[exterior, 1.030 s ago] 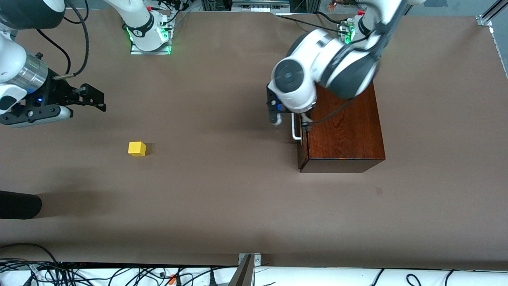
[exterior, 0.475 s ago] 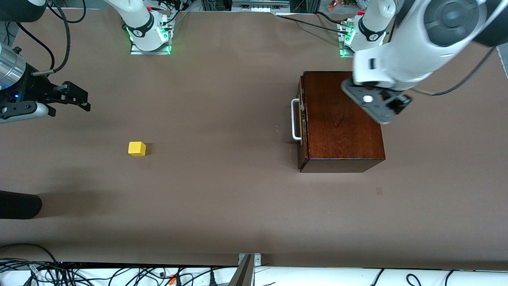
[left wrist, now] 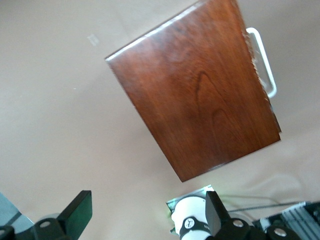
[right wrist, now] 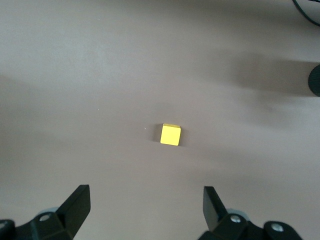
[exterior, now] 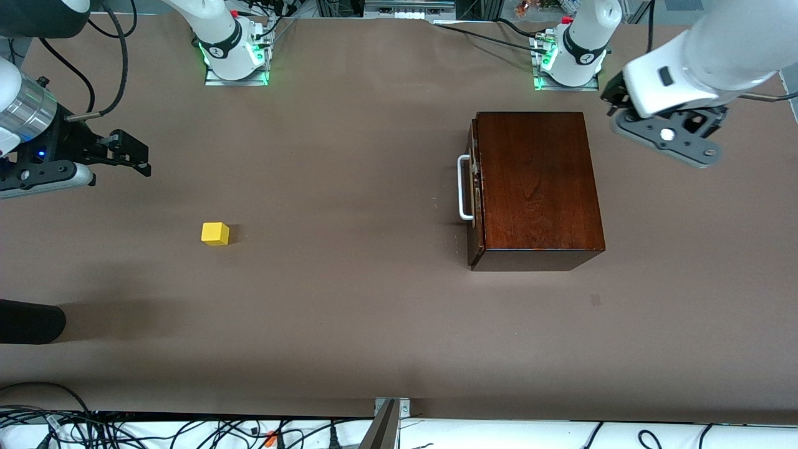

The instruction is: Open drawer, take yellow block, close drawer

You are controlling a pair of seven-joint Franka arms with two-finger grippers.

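The dark reddish-brown wooden box (exterior: 539,187) stands toward the left arm's end of the table. Its drawer (exterior: 475,187) is shut, and the white handle (exterior: 464,187) faces the right arm's end. The box (left wrist: 200,95) and handle (left wrist: 262,62) also show in the left wrist view. The yellow block (exterior: 215,234) lies on the bare table toward the right arm's end; it also shows in the right wrist view (right wrist: 170,135). My left gripper (exterior: 670,134) (left wrist: 145,215) is open and empty, up in the air beside the box. My right gripper (exterior: 134,156) (right wrist: 145,205) is open and empty, above the table and apart from the block.
A black object (exterior: 31,321) lies at the table's edge at the right arm's end, nearer the front camera than the block. The arm bases (exterior: 234,50) (exterior: 570,53) stand along the table's back edge. Cables (exterior: 187,430) run below the table's front edge.
My left gripper has left the drawer handle, swung over the box and out past it toward the left arm's end. The drawer stays shut. My right gripper shifted only slightly.
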